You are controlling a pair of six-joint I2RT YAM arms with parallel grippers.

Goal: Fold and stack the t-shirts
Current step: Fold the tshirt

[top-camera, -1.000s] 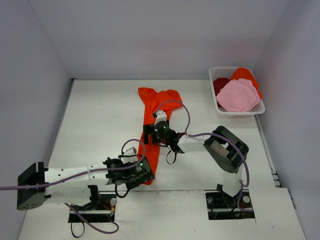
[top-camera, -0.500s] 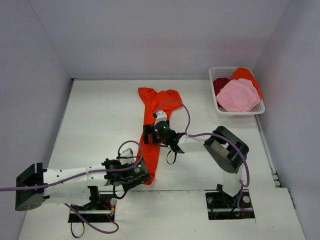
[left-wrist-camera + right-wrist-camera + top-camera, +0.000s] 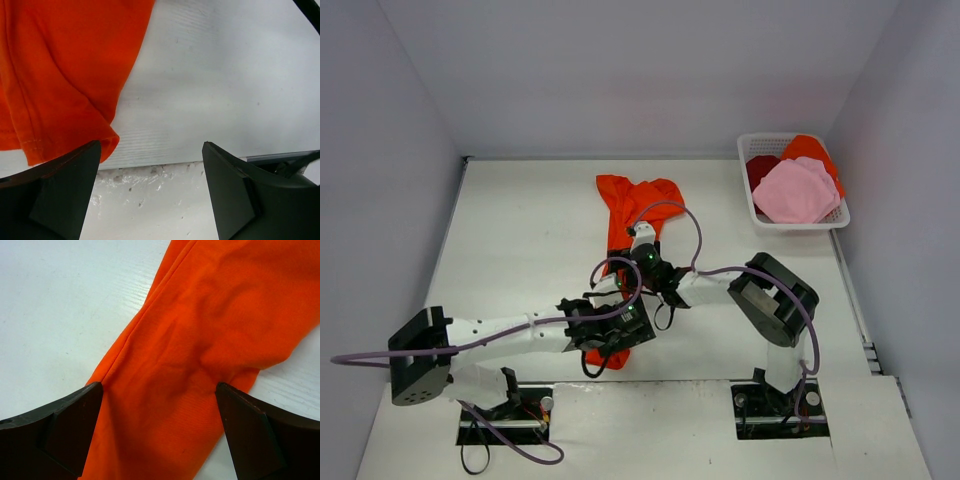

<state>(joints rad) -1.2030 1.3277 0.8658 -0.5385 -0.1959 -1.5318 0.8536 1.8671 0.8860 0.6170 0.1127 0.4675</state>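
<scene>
The large orange-red t-shirt (image 3: 625,215) lies bunched in a long strip down the middle of the table, its near end (image 3: 603,356) by the front edge. My left gripper (image 3: 612,333) hovers over that near end, open and empty; in the left wrist view (image 3: 150,192) the shirt's hemmed corner (image 3: 65,100) sits just beside the left finger (image 3: 60,195). My right gripper (image 3: 636,270) is open over the middle of the strip; in the right wrist view (image 3: 157,432) the orange cloth (image 3: 200,340) lies between the jaws, not gripped.
A white lattice basket (image 3: 748,195) at the back right holds a light pink t-shirt (image 3: 795,192), a dark red one (image 3: 760,168) and an orange one (image 3: 810,150). The table's front edge (image 3: 165,162) runs just under my left gripper. Purple cables loop over both arms.
My left arm has swung right and forward, so its gripper now sits over the shirt's near end. My right gripper is still over the strip. The shirt's near end looks unchanged.
</scene>
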